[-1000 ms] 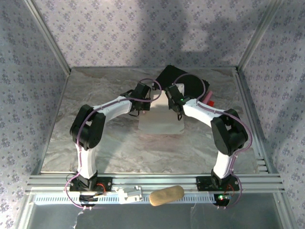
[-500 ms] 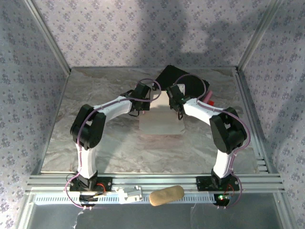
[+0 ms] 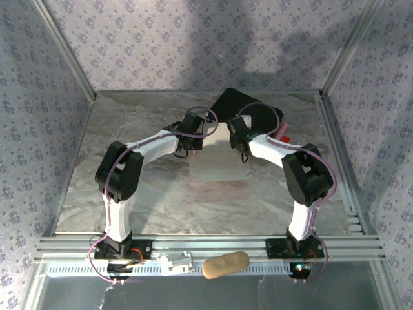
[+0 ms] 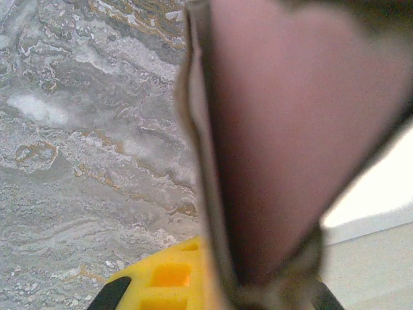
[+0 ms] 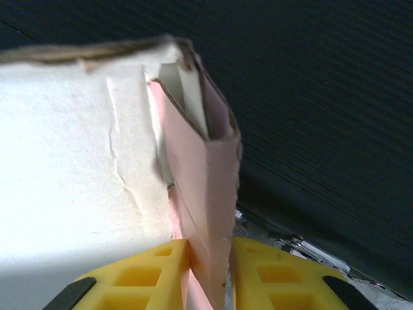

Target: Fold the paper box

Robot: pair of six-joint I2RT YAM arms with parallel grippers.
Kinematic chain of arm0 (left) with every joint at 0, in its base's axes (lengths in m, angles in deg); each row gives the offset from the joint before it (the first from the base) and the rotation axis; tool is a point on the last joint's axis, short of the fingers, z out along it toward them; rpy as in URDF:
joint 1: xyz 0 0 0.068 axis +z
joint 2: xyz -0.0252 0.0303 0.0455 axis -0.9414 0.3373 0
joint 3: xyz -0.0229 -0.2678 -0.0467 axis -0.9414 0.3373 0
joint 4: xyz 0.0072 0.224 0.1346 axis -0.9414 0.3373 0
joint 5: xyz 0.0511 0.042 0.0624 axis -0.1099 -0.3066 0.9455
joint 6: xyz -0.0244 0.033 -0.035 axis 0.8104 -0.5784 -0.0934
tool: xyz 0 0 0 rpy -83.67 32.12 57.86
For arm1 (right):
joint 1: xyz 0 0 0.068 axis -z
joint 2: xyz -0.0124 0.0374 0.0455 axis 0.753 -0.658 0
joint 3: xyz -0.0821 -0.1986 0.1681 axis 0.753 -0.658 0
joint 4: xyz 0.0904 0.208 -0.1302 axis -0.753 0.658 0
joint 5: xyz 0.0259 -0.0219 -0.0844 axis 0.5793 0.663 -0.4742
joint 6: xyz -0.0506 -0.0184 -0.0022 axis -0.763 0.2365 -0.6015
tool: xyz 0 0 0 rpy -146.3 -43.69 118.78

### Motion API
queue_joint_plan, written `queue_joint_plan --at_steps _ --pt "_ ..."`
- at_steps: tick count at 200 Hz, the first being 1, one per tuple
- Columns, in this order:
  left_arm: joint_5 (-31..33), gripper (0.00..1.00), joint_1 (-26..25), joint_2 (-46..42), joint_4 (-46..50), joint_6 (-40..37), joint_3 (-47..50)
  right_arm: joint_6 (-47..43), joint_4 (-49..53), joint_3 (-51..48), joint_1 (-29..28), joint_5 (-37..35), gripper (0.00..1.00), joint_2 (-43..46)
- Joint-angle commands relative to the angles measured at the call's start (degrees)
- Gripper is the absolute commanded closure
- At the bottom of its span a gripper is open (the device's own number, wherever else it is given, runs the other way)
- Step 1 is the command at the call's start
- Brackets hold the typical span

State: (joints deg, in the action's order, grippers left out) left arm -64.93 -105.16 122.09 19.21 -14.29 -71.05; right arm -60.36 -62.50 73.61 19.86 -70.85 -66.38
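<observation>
Right hand [image 5: 210, 261] looser now; paper box [image 4: 271, 129] blurred

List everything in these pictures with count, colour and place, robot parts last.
paper box: one, pale pink and white, table centre, between the jaws.
black case: one, black, behind the box.
small pink item: one, pink, right of the case.
tan oval object: one, tan, near rail.
white part: one, white, left of the oval.
table: one, grey marbled, under everything.
left arm and right arm: two, white and black, near edge; left jaws shut on a box flap, right jaws astride another flap.
</observation>
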Motion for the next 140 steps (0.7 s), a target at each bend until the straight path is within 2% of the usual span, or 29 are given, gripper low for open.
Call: queue_joint_plan --at_steps 1,64,97,140 --pt "1.4 1.00 0.9 1.6 0.9 0.9 -2.4 -1.7 -1.3 -3.7 1.4 3.9 0.75 1.9" --pt "0.2 1.00 1.6 2.4 0.8 0.5 -2.9 -5.1 -4.4 -4.5 3.9 10.4 0.74 2.5" --pt "0.0 1.00 1.6 3.0 1.2 0.5 -3.7 -5.0 -1.9 -1.4 3.5 8.7 0.75 0.3" --pt "0.1 1.00 1.6 3.9 1.9 0.5 -4.6 -3.7 1.5 1.5 2.8 4.4 0.83 -1.7"
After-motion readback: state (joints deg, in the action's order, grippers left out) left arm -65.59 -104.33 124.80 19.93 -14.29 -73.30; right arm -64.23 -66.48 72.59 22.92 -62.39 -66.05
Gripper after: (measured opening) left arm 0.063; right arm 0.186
